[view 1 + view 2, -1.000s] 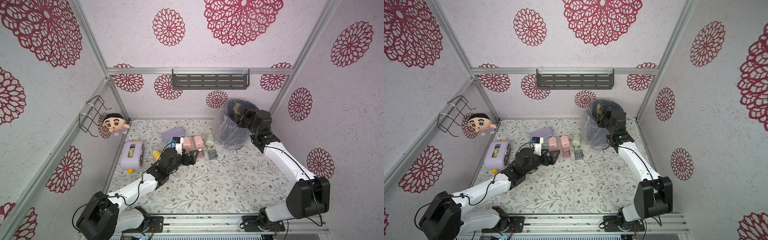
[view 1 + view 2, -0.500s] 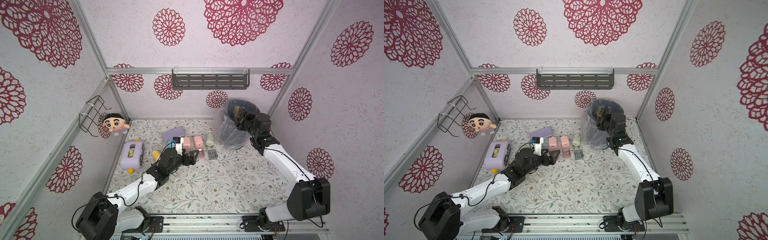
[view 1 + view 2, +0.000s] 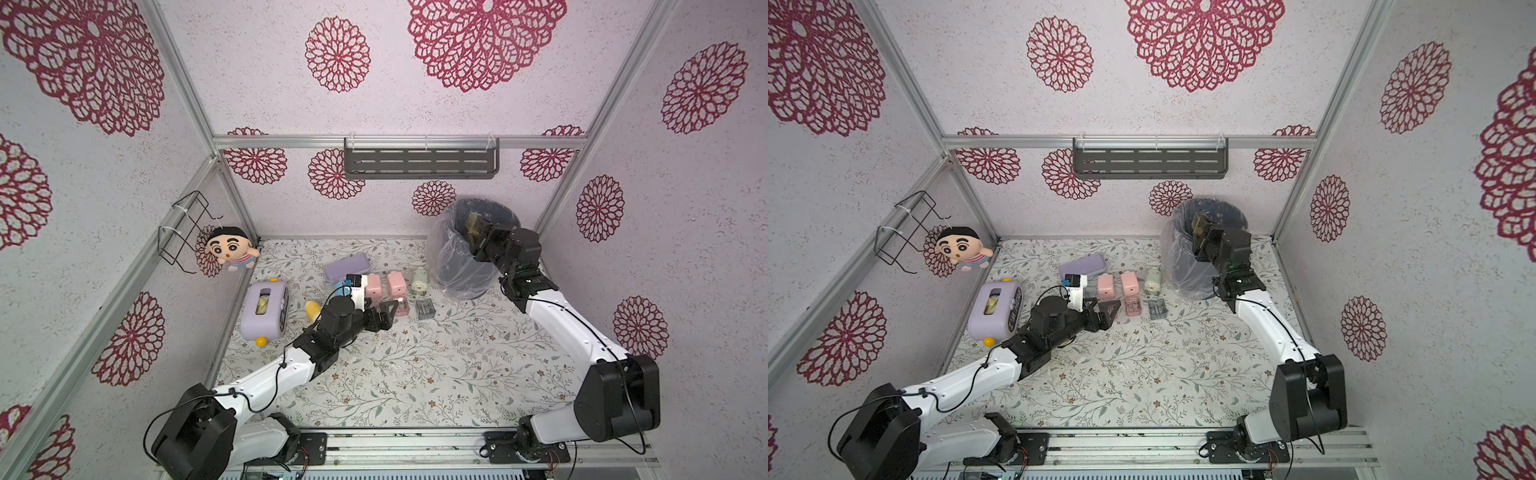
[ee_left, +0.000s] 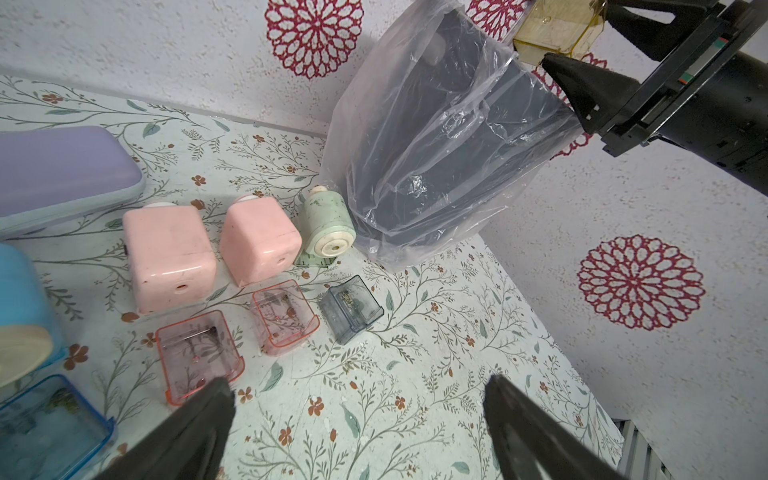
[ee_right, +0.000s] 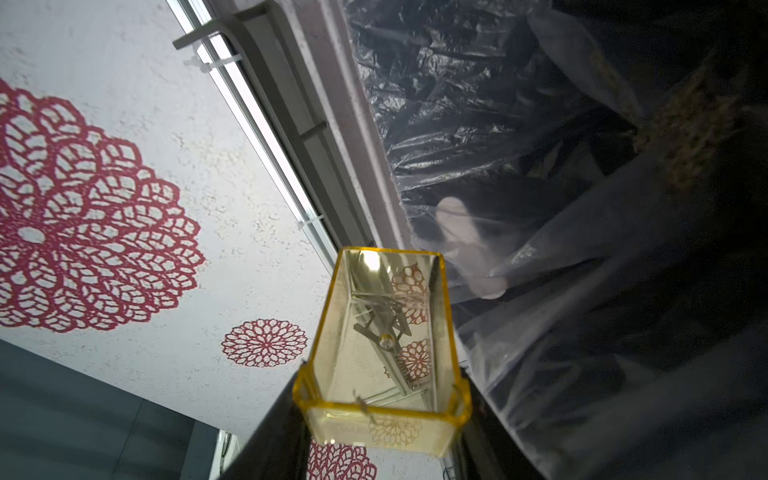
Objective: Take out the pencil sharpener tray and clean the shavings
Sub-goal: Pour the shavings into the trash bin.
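Emptying yellow tray [image 4: 552, 29] into lined bin [image 3: 459, 270]
Upper right, right tool [image 3: 478, 235] clamps it over the opening so shavings [image 5: 685, 120] land inside; left tool [image 3: 384, 315] hovers released.

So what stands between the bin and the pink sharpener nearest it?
A small green sharpener, clearest in the left wrist view; also in both top views.

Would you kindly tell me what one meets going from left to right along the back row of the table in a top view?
lavender toaster-shaped box → flat lilac case → pink cube-shaped sharpener → second pink sharpener → pale green cylindrical sharpener → dark bin lined with clear plastic
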Controlling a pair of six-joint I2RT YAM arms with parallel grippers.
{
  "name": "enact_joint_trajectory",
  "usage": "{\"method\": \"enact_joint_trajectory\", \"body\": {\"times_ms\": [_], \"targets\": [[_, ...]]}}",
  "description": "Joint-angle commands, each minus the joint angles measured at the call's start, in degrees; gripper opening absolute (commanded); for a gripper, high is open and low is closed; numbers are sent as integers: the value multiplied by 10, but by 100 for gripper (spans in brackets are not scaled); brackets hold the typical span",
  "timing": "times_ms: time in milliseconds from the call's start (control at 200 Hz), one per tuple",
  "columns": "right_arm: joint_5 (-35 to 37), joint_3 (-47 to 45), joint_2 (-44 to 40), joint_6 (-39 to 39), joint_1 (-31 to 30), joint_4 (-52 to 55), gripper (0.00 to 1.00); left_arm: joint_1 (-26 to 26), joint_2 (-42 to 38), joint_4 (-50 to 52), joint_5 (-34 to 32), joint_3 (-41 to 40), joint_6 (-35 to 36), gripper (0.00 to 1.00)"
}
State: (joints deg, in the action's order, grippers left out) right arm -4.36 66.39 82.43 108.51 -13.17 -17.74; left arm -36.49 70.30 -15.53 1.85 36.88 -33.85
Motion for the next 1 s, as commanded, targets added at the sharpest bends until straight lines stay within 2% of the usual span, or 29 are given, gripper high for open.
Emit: {"method": "enact_joint_trajectory", "body": {"times_ms": [0,240,425,670,871,991], "targets": [[-37,40,1,-71,6,-13,30,-7,-10,-4,7,-1,3,97],[-142,71,9,-218,10,-33,31,-6,-6,35,28,34,19,97],[-200,62,-20,-391,7,12,31,-6,13,105,47,93,-8,97],[-203,-30,-126,-621,-17,64,33,-6,-6,143,83,105,-80,98],[-193,-147,-189,-738,-59,56,33,-6,-33,135,66,83,-97,98],[-190,-216,-211,-779,-85,30,33,-6,-33,136,51,75,-101,97]]}}
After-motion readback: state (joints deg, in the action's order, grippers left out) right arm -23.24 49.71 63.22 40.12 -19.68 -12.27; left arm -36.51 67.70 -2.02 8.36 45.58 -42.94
